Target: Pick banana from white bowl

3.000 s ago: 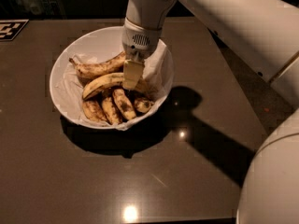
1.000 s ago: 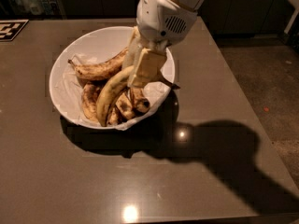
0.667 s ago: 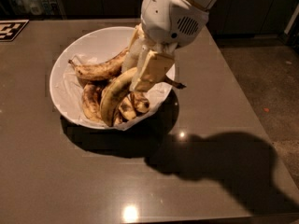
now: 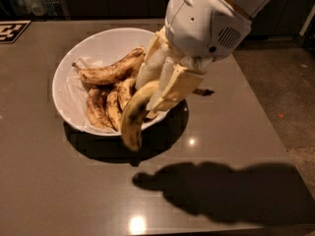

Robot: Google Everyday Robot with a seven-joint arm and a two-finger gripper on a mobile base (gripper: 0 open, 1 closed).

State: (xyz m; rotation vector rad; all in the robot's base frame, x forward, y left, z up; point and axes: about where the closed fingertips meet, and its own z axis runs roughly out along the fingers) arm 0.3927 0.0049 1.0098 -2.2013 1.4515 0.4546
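The white bowl (image 4: pixel 69 73) stands on the dark table, left of centre. My gripper (image 4: pixel 160 90) hangs over the bowl's right rim and is shut on the banana (image 4: pixel 132 118), a long yellow one with brown speckles. The banana is lifted clear of the bowl and hangs down and to the left, its lower tip over the bowl's front rim. A long browner banana (image 4: pixel 110 70) and a few short blotched bananas (image 4: pixel 101 107) still lie in the bowl.
The dark table (image 4: pixel 59 191) runs to an edge on the right, with floor (image 4: pixel 290 92) beyond. A black and white marker (image 4: pixel 11 31) lies at the table's far left corner. The arm's shadow (image 4: pixel 221 191) falls on the front right of the table.
My gripper has risen toward the camera with the banana, lifting it out of the bowl. The other bananas stay in the bowl.
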